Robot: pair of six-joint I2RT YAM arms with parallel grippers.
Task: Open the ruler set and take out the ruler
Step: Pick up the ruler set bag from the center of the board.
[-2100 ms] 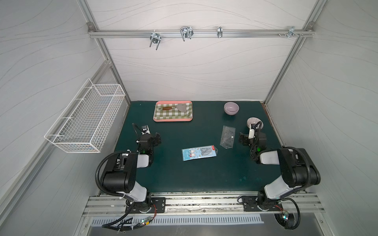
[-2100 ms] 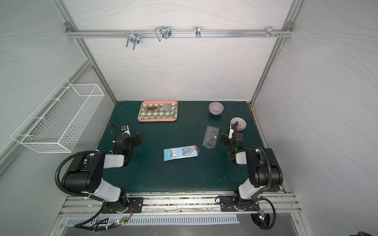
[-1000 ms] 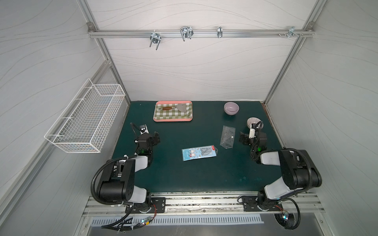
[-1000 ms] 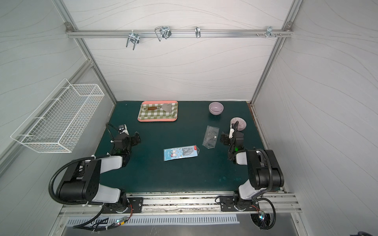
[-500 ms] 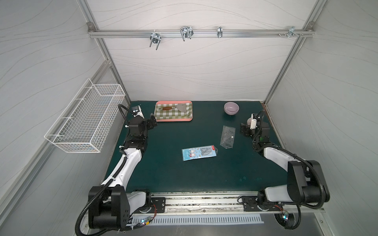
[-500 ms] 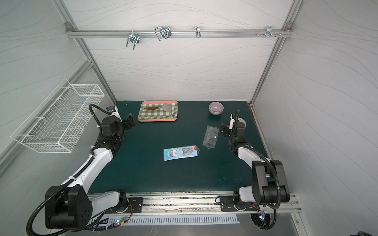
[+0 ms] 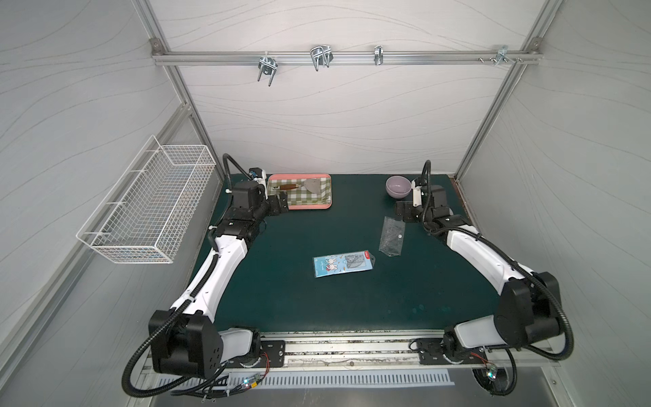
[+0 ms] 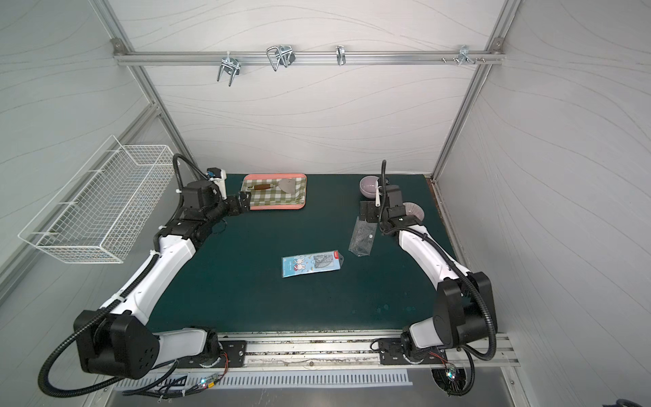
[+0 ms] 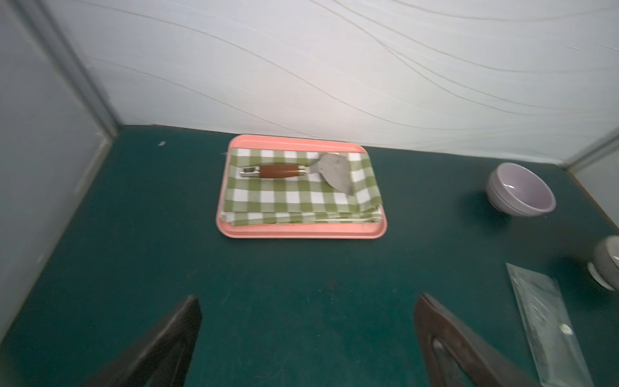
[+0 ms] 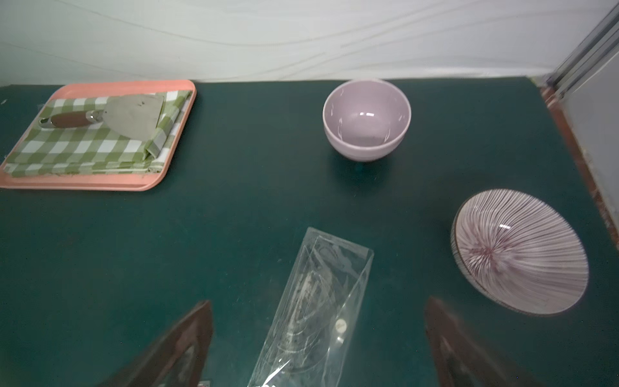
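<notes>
Beneath the right jaws, the clear ruler set (image 7: pixel 391 236) lies long axis front-to-back; both arms' jaws gape wide, empty.

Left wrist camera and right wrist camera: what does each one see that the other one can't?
Only the left wrist camera shows the left arm's fingers, spread open over bare mat.

Only the right wrist camera shows the right arm's fingers, also open, and the whole striped bowl. The left wrist camera catches just that bowl's edge.

Both show the pink tray with the checked cloth and scraper on it, the purple bowl and the clear pouch.
</notes>
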